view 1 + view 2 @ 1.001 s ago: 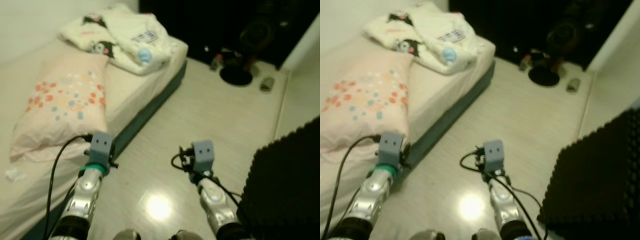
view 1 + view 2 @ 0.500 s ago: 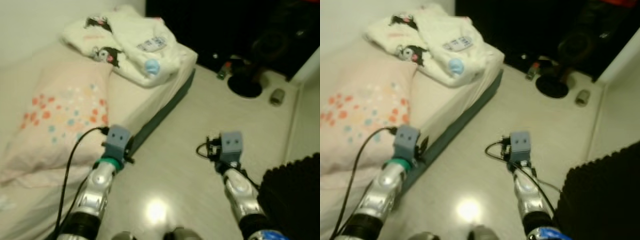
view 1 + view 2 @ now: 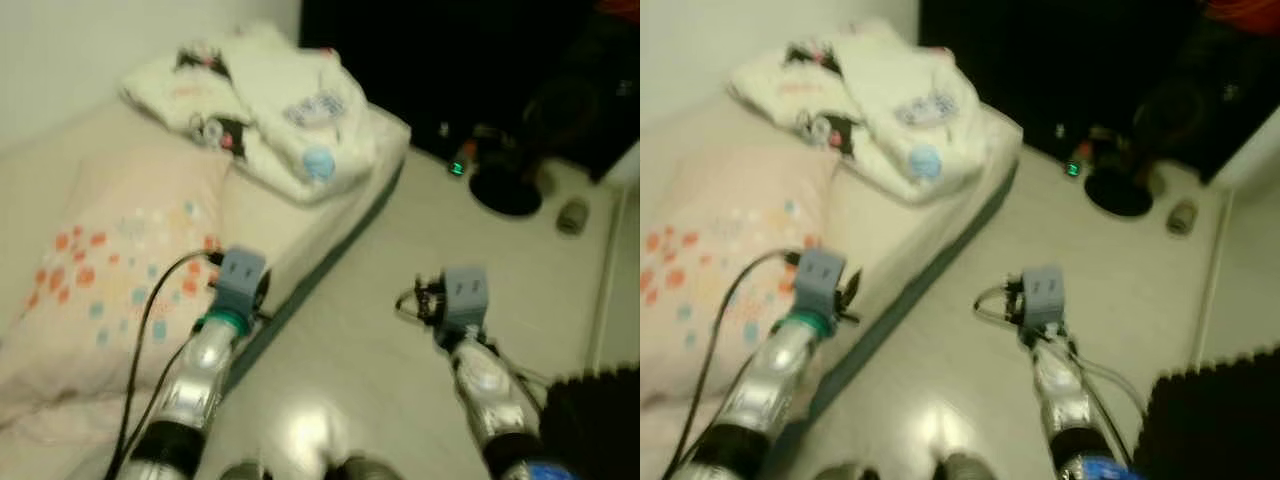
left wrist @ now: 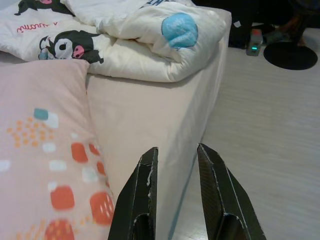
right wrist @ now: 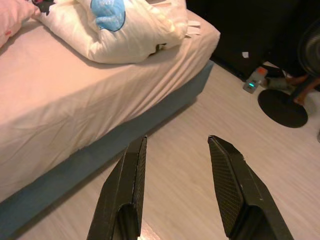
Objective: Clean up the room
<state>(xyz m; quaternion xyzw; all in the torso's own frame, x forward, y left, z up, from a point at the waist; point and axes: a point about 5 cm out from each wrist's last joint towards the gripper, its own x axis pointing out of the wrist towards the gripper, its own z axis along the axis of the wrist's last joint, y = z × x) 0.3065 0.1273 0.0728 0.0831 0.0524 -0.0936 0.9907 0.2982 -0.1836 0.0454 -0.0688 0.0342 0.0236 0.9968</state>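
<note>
While both arms reach forward at waist height, neither gripper holds anything. The left gripper (image 4: 175,165) hangs over the edge of the bed (image 3: 300,215), its jaws narrowly parted, just above the corner of the pink pillow (image 3: 110,270) with its orange and blue spots. Beyond those jaws, farther along the mattress, lies the crumpled white blanket (image 3: 285,120) printed with cartoon figures and a blue patch; it is well apart from the fingers and bunched at the far end of the bed, spilling toward the mattress corner.

The right gripper (image 5: 177,150) hovers over the pale wooden floor (image 3: 400,290) beside the bed's blue-grey base, its jaws set wide. The blanket sits ahead of it and off toward the bed side, out of reach. Past the bed's end, on the floor, stands a round black base (image 5: 282,107), with a small device showing a green light (image 5: 251,86) near it. A dark foam mat (image 3: 1220,420) lies on the floor at the robot's right. The head views are blurred.
</note>
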